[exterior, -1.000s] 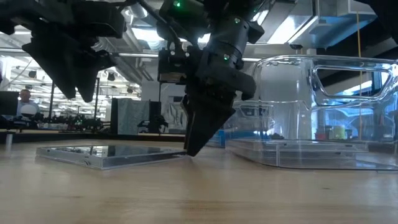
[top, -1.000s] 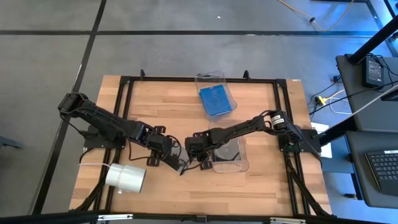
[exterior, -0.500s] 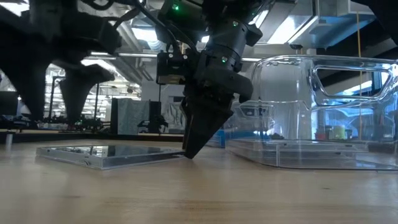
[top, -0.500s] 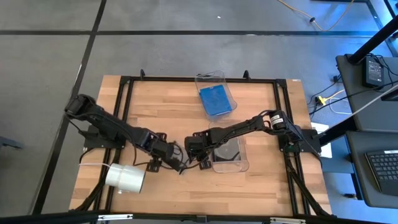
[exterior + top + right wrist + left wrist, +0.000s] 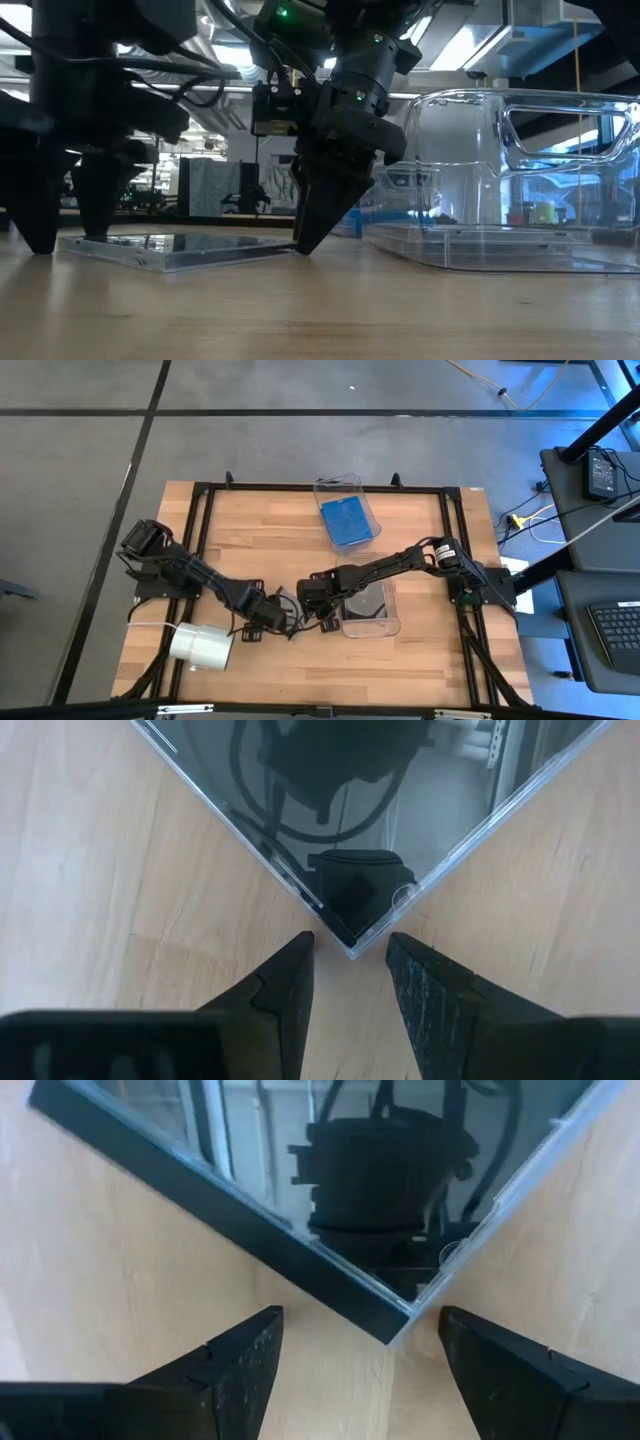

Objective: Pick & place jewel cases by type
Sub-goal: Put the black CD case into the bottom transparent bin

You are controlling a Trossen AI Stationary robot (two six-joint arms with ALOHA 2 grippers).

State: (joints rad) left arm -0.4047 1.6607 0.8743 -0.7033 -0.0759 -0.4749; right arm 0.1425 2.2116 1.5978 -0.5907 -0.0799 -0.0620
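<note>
The left claw [image 5: 62, 215] stands part-open astride one corner of the dark case [image 5: 175, 247], lying flat near the desk's [image 5: 420, 660] front edge; the right claw [image 5: 350, 970], part-open, braces the opposite corner. Close squarely on the edges, then lift level.

Table [image 5: 400, 660]: pale wood, butcher-block strips, matt, fine grain visible in both wrist views. Black metal frame [image 5: 320, 488] runs along its edges.

Jewel case [image 5: 330, 1200] on the wood: clear hard plastic over a dark tray, glossy, mirror-like; it reflects the arm above.

Just beside it, left gripper [image 5: 355, 1350] and right gripper [image 5: 348, 970]: fingers of dark matt plastic, faintly textured.

Bin [image 5: 520, 180] beside the case: clear plastic, smooth, shiny highlights.

Blue jewel case [image 5: 347, 520] at the table's far edge: translucent blue plastic.

White roll [image 5: 202, 645] near the table's front edge: matt.
</note>
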